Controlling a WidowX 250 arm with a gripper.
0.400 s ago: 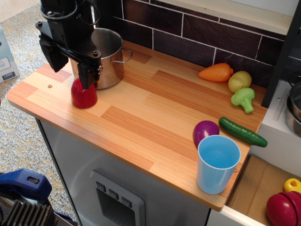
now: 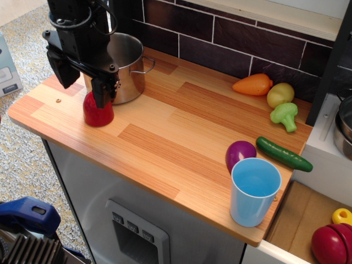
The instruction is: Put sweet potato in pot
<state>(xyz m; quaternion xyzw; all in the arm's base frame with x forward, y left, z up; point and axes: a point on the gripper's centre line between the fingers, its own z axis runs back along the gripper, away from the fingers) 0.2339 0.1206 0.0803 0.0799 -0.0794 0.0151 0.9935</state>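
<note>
The sweet potato [image 2: 98,113] is a glossy red toy standing on the wooden counter [image 2: 181,126] near its left end, just in front of the pot. The pot [image 2: 125,66] is a shiny steel cylinder with wire side handles, at the back left. My black gripper [image 2: 81,92] hangs over the sweet potato and the pot's front left side. Its jaws stand apart. One finger [image 2: 102,92] reaches down to the sweet potato's top; the other is off to the left. The pot's inside is partly hidden by the arm.
An orange tapered vegetable [image 2: 253,84], a yellow toy [image 2: 280,94] and a green broccoli [image 2: 284,115] lie at the back right. A purple egg-shaped toy [image 2: 240,154], a green cucumber [image 2: 284,154] and a light blue cup [image 2: 254,191] stand at the front right.
The gripper has barely moved. The sweet potato has not moved.
</note>
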